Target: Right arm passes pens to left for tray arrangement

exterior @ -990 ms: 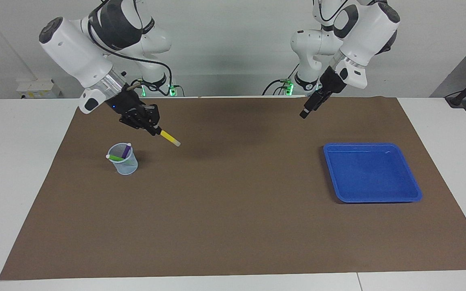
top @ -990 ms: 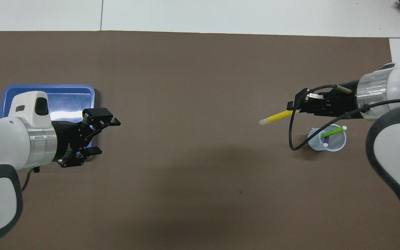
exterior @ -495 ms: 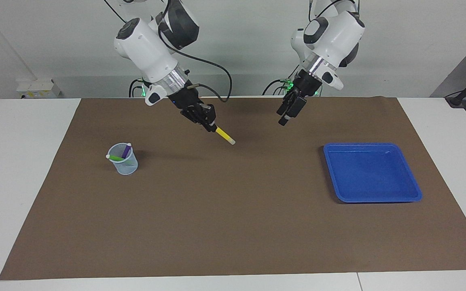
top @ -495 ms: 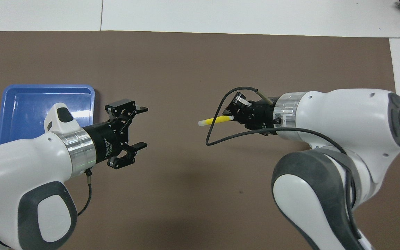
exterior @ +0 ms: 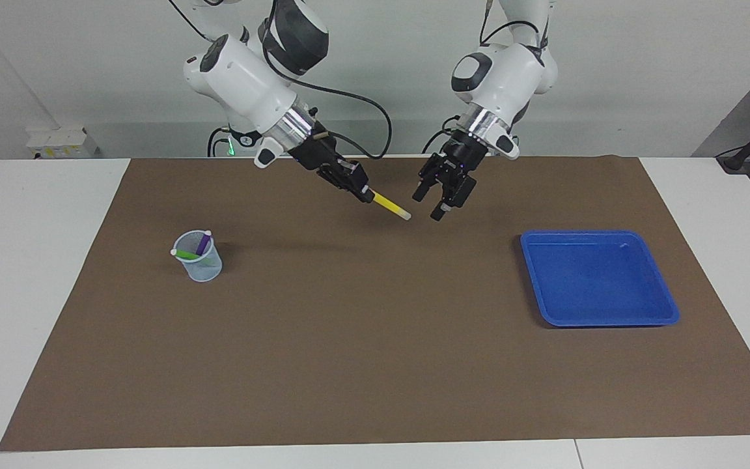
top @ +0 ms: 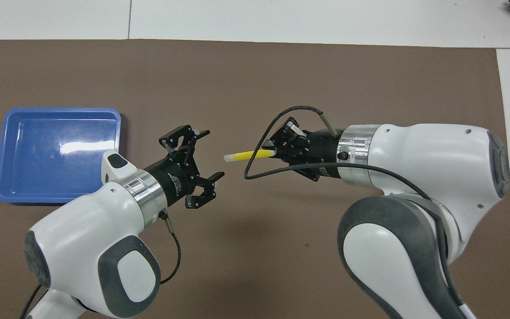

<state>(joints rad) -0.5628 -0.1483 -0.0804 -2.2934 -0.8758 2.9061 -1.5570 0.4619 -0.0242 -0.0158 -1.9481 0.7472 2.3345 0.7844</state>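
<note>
Facing view shows both my grippers raised over the middle of the brown paper mat (exterior: 375,365), toward its edge nearest my bases. My right gripper (exterior: 363,191) is clamped on the slim yellow marker pen (exterior: 390,206), whose pale end points at my left gripper (exterior: 430,204). That one has its fingers spread wide, holds nothing, and sits just beside the pen's tip without touching it. Farther out, toward my right arm's end of the mat, stands the small translucent pale-blue plastic cup (exterior: 200,264), upright, with the bright green pen (exterior: 186,254) and the purple pen (exterior: 203,243) leaning inside it. Toward my left arm's end, well apart from the cup, lies the shallow bright blue plastic tray (exterior: 599,319), flat on the mat, with no pen in it.
</note>
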